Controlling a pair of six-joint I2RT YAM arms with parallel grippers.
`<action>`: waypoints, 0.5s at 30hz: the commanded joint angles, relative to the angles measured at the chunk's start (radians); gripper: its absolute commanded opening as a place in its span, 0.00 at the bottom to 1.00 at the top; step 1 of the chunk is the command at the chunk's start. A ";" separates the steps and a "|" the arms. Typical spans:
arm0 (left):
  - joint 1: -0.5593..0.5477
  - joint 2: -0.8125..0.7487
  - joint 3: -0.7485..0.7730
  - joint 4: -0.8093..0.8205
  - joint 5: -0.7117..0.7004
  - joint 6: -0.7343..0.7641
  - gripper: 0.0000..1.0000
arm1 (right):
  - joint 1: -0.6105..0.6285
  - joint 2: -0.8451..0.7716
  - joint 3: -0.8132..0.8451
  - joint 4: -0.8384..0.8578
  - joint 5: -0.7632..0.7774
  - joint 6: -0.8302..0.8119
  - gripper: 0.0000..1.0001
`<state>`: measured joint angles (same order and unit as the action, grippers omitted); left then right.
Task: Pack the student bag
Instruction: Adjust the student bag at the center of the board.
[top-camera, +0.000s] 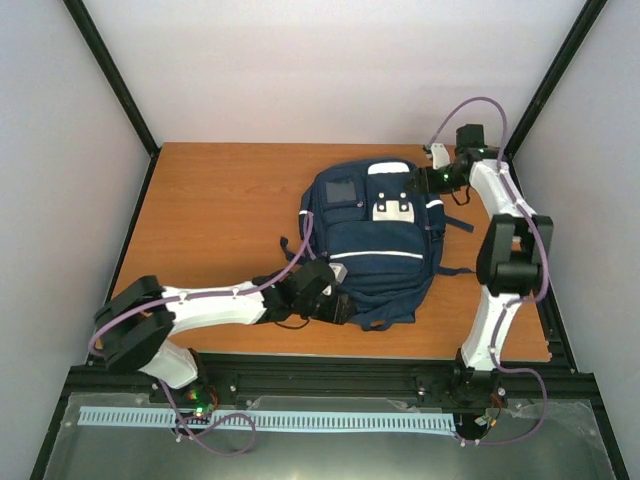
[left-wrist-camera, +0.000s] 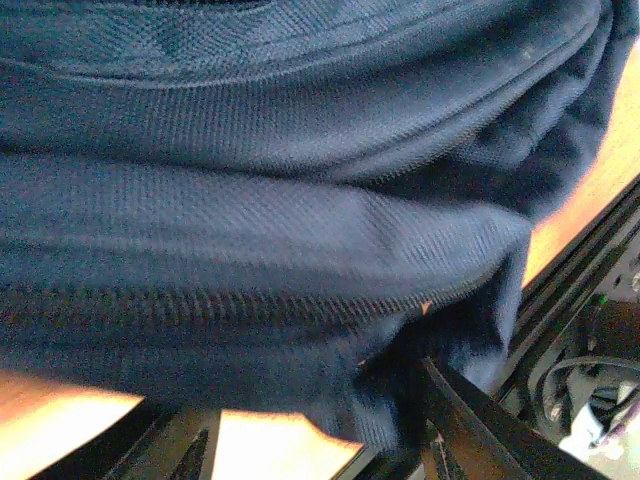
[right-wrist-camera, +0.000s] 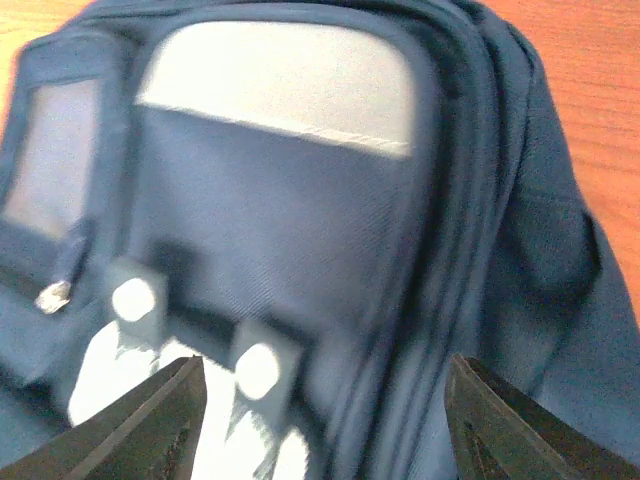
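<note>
Student bag (top-camera: 375, 245), a large navy-blue fabric backpack with white trim, lies flat on the orange wooden table (top-camera: 215, 200). A fold sags between the left gripper's (left-wrist-camera: 310, 440) parted fingers, seemingly unpinched. The right gripper (right-wrist-camera: 325, 380) gapes empty just short of its white-patched end, probably lining up on the zip.

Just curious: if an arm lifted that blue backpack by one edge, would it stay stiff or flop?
Probably flops: the student bag is soft fabric, creased in the left wrist view. Lying fairly flat, it looks lightly filled, so maybe light.
</note>
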<state>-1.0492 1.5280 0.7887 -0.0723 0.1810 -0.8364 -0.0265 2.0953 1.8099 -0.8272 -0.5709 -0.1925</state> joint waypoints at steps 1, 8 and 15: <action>-0.013 -0.146 0.044 -0.295 -0.051 0.150 0.59 | 0.009 -0.267 -0.149 0.039 0.012 -0.030 0.67; 0.051 -0.351 0.050 -0.563 -0.274 0.261 0.66 | 0.097 -0.562 -0.483 0.052 -0.093 -0.153 0.62; 0.331 -0.411 -0.023 -0.402 -0.114 0.313 0.61 | 0.342 -0.766 -0.742 0.085 0.013 -0.312 0.62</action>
<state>-0.8047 1.1191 0.7845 -0.5350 0.0113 -0.5941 0.2085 1.4082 1.1576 -0.7666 -0.6247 -0.3935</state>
